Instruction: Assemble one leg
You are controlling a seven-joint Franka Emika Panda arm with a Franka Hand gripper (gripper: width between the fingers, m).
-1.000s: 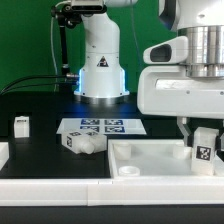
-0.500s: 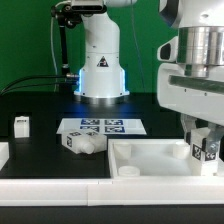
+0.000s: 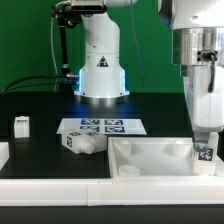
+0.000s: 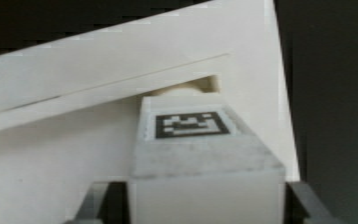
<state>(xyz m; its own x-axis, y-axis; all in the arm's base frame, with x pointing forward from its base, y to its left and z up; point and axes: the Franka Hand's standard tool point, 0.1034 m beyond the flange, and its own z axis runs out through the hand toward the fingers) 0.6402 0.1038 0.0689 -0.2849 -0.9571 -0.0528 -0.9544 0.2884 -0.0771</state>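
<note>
One stubby white plastic leg (image 3: pixel 204 153) with a black-and-white tag is clamped between the gripper (image 3: pixel 205 150) jaws at lower right, over the large flat white piece (image 3: pixel 150 153).

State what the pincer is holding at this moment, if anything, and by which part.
The pincer holds a leg, gripped by its end nearest the wrist, tagged end toward the large white piece.

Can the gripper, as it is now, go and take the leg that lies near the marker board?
Probably not yet: the gripper already holds a leg at the white piece. The lying leg itself looks uncovered.
</note>
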